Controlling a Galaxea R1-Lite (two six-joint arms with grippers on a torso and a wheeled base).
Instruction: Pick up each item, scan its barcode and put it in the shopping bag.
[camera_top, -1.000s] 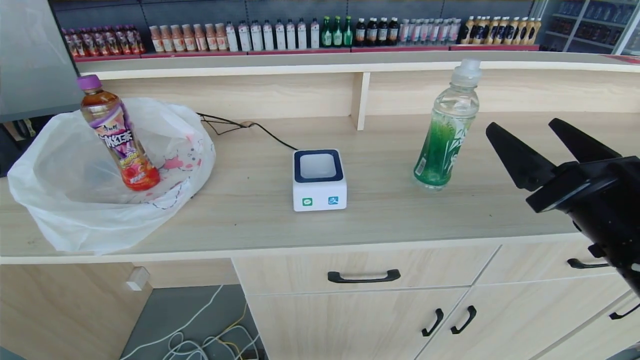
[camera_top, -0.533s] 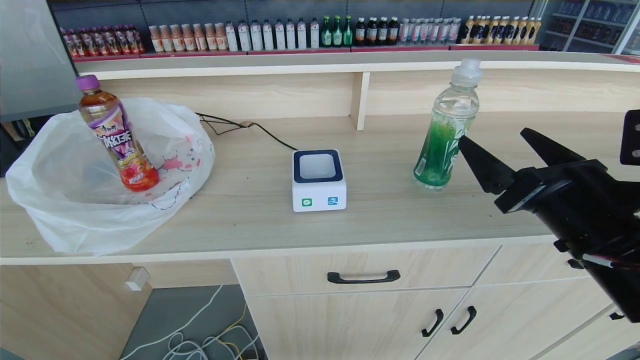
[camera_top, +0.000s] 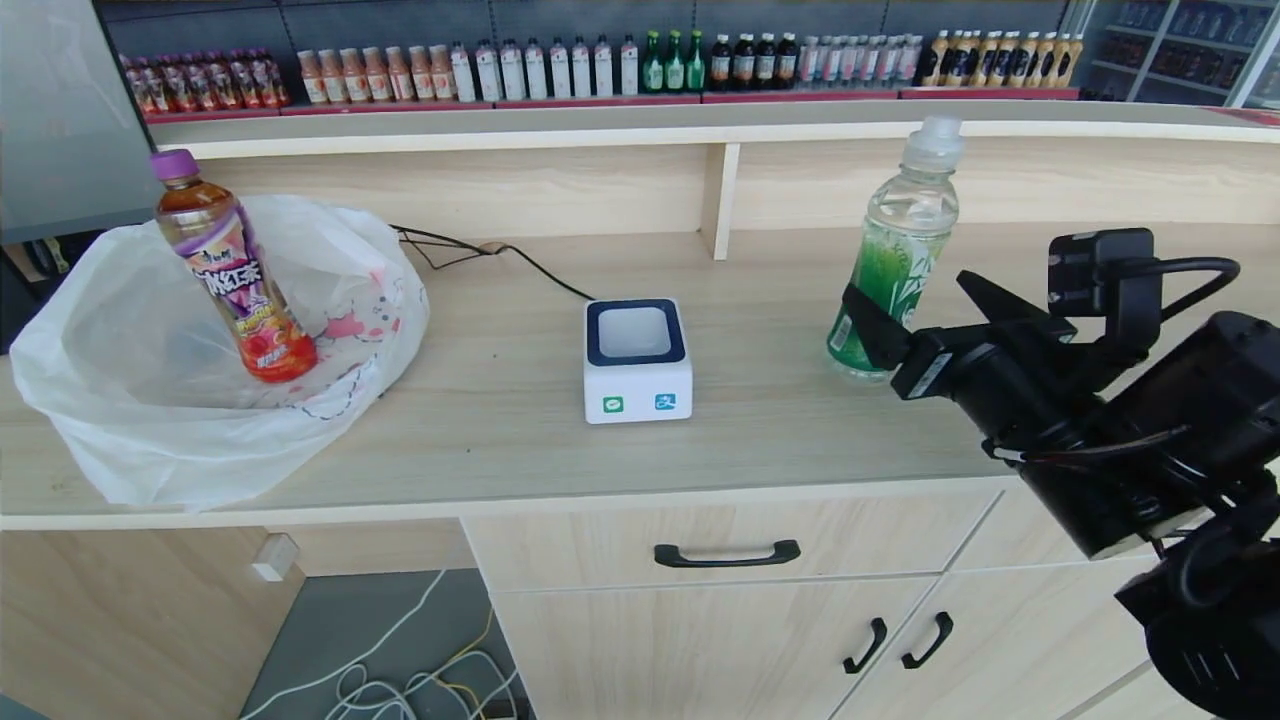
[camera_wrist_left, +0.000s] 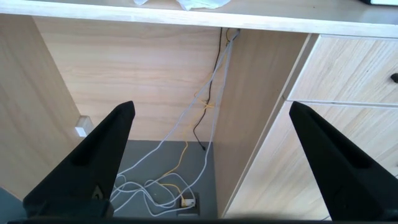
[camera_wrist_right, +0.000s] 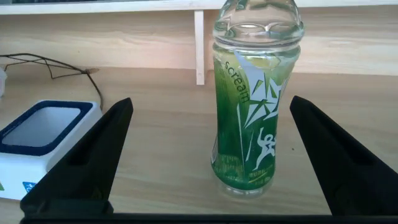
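Green-labelled, the drink bottle (camera_top: 893, 270) stood upright on the right of the wooden counter (camera_top: 760, 430), just ahead of the right gripper (camera_top: 907, 288), whose fingers were spread and not yet touching it. It apparently awaited scanning at the scanner (camera_top: 638, 360), mid-counter. A purple-capped tea bottle (camera_top: 240, 285) already stood in the shopping bag (camera_top: 120, 420), left. The left gripper (camera_wrist_left: 211, 109) hung spread below the counter.

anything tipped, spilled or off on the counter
Only the purple-capped bottle leans, tilted inside the shopping bag. The green bottle stands upright on the counter, and nothing is spilled.
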